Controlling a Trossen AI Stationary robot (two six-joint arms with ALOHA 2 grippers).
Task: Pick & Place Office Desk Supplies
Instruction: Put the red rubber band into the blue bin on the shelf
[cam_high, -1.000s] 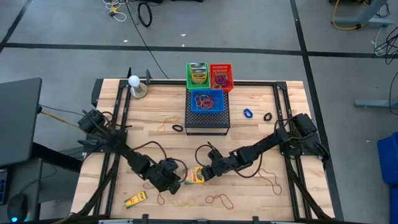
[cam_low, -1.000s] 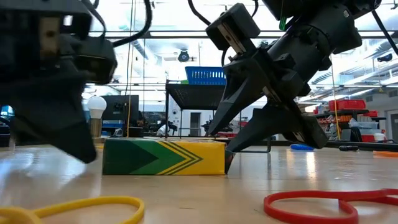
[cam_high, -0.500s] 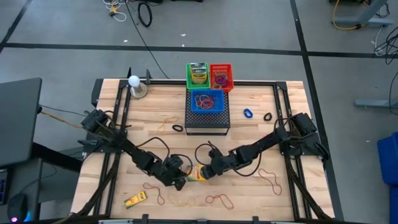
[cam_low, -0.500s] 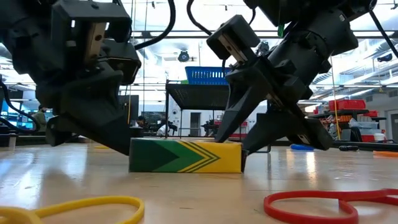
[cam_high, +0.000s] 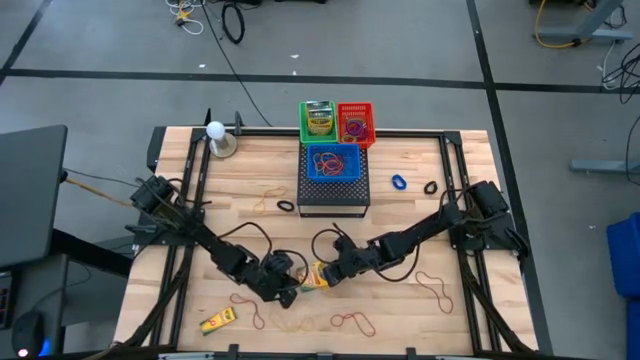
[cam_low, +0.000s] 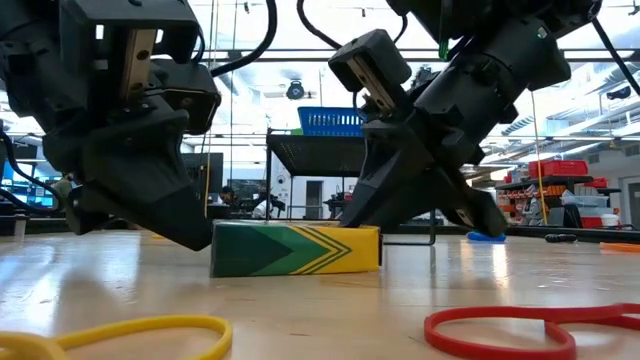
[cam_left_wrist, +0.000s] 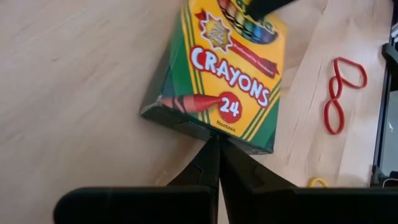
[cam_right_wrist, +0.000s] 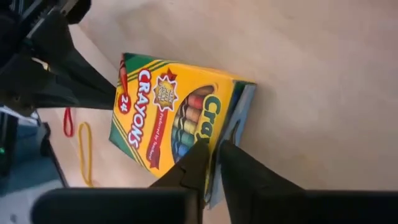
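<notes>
While the crayon box (cam_high: 316, 277) lay flat on the front-middle part of the table (cam_high: 420, 170), you had both arms bearing on it from opposite ends. Its green and yellow side faced the low camera (cam_low: 296, 249), and its printed face read "Crayons 24" in the left wrist view (cam_left_wrist: 230, 68).

Your right end effector (cam_high: 327, 276) had its two fingers (cam_right_wrist: 189, 168) pinched on the opened flap end of the box (the flap edge sat in the narrow slot between them, as the right wrist view showed). Your left end effector (cam_high: 297, 284) was fully closed, fingers pressed together, with its tip touching the opposite end of the box (cam_left_wrist: 214, 149).

Around the box, you had loose rubber bands on the wood: a red one (cam_low: 505, 327) and a yellow one (cam_low: 130, 331) in the foreground of the low view, and more red-brown ones near the front edge (cam_high: 352, 321). A small yellow item (cam_high: 217, 321) lay at the front left.

Farther back stood the black mesh box (cam_high: 334, 195), carrying a blue basket (cam_high: 333, 160), with a green bin (cam_high: 318, 121) and a red bin (cam_high: 355, 123) behind it. A blue ring (cam_high: 399, 183) and a black ring (cam_high: 431, 187) lay to its right, another black ring (cam_high: 286, 206) to its left.
</notes>
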